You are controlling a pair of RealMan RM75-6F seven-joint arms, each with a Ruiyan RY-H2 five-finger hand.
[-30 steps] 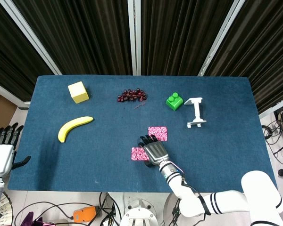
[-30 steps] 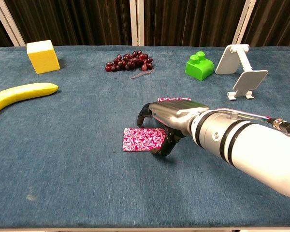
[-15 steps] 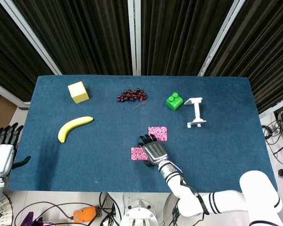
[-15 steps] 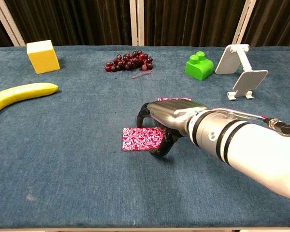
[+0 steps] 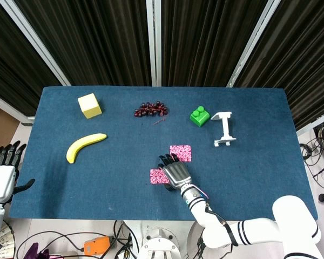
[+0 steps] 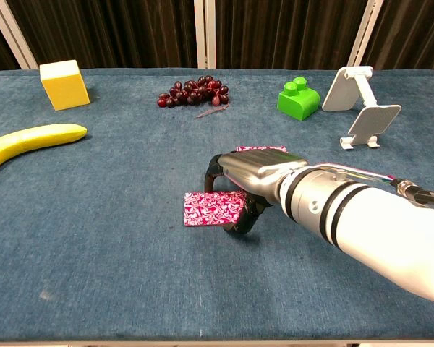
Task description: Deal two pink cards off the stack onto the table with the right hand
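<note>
A pink patterned card (image 5: 157, 176) (image 6: 208, 208) lies nearly flat on the blue table (image 5: 119, 178), left of centre near the front. My right hand (image 5: 176, 172) (image 6: 254, 176) arches over the card's right end. Its fingers curl down at the far edge and the thumb at the near edge, pinching the card. The pink stack (image 5: 180, 152) (image 6: 260, 149) lies just behind the hand, partly hidden by it in the chest view. My left hand (image 5: 2, 168) hangs off the table's left edge, fingers spread and holding nothing.
A banana (image 5: 85, 146) lies at the left and a yellow cube (image 5: 89, 105) at the back left. Dark grapes (image 5: 150, 109) sit at the back centre, with a green brick (image 5: 200, 115) and a white stand (image 5: 223, 129) to the right.
The right hand has stayed in place over the card. The card has barely shifted. The left hand has not moved.
</note>
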